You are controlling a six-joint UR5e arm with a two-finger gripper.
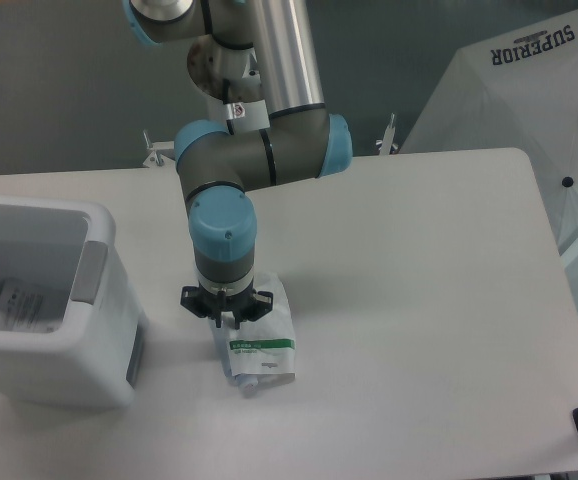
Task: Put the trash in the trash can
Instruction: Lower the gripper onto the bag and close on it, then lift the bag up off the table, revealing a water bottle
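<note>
We have the gripper down over the upper left edge of the white pouch, which lies flat on the counter just right of the trash can. The green-striped label faces up. Something bluish and clear peeks out beneath the pouch's lower edge; we take it for the crushed bottle, but too little shows to be sure. The fingers look drawn in close together at the pouch's edge; the wrist hides their tips, so we cannot tell whether they actually pinch the film or merely touch it.

Trash can: open top, some printed paper already lying inside.

Step in hand, as we judge it: securing the pouch for the lift.

Notes for doing it well:
- A flat pouch offers little to bite; grip at the edge where the film can buckle up between the fingers.
- Raise straight up first and check that the pouch comes along and nothing below drags.
- Clear the thick rim before crossing left; release over the middle of the opening.
</note>
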